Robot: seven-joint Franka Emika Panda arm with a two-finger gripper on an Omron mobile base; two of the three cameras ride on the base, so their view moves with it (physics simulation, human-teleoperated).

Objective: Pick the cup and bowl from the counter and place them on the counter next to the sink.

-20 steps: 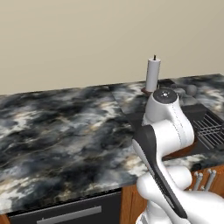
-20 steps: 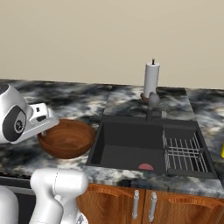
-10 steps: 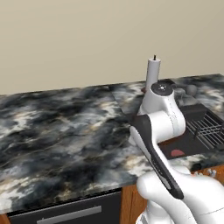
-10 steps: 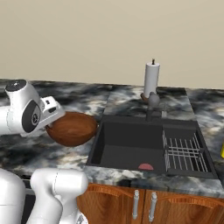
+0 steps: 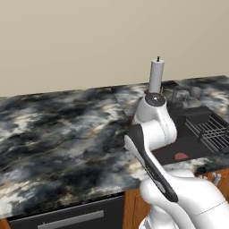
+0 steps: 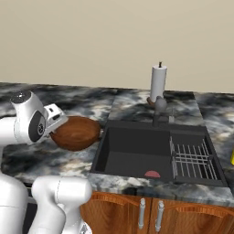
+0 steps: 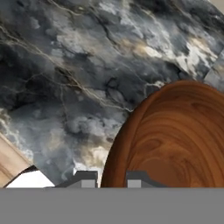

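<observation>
Bowl (image 6: 77, 133) tilted beside sink (image 6: 155, 153)

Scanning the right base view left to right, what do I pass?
Gripper holding the tilted bowl → sink → paper towel roll → wire rack.

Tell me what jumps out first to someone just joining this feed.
The reddish-brown bowl, tilted on its side and held at the rim by the gripper, hangs over the counter just left of the sink. Past the basin, a white paper-towel roll stands upright by the wall. A wire rack sits in the sink's right part.
</observation>
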